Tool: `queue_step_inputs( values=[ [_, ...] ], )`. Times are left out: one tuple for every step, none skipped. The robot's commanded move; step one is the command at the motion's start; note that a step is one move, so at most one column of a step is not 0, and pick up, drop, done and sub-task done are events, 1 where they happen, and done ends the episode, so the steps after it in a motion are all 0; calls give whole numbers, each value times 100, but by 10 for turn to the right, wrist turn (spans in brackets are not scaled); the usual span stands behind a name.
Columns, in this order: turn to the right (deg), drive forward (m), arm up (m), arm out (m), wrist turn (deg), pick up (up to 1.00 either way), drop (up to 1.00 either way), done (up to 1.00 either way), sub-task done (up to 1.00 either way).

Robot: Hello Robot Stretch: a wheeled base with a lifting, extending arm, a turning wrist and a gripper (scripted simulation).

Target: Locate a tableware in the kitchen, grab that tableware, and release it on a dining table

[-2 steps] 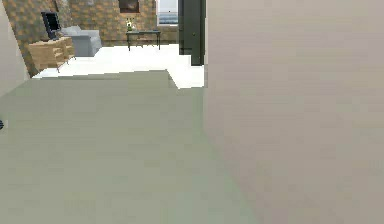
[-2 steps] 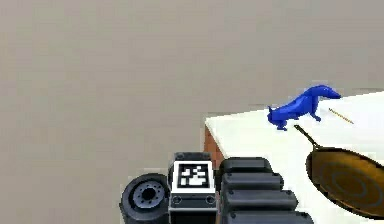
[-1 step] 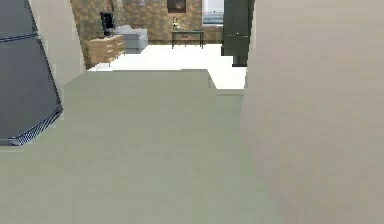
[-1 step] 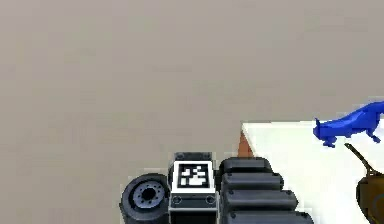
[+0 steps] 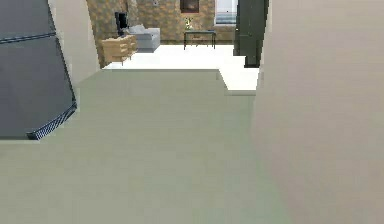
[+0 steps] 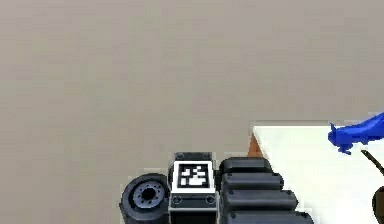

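In the arm side view the retracted arm (image 6: 250, 188) lies low at the bottom edge, with a white marked square (image 6: 193, 177) on it. Left of that square is the gripper (image 6: 145, 198), a dark round body. Its far end is not clear, so I cannot tell whether it holds anything. A blue, irregular thing (image 6: 362, 131) shows at the right edge above a white top (image 6: 300, 150) with a brown edge. A thin dark curved piece (image 6: 375, 161) lies just below it.
A plain beige wall (image 6: 150, 80) stands close on the arm side. Ahead, grey-green floor (image 5: 150, 140) runs between a dark grey appliance (image 5: 30, 70) and a wall (image 5: 320, 110). Beyond an opening stand a wooden dresser (image 5: 118, 50), grey seat (image 5: 146, 38), dark table (image 5: 200, 36) and tall dark cabinet (image 5: 250, 30).
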Motion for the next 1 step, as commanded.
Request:
queue_step_inputs(
  values=[
    [0,15,0,0,0,0,0,0,0]
  ],
)
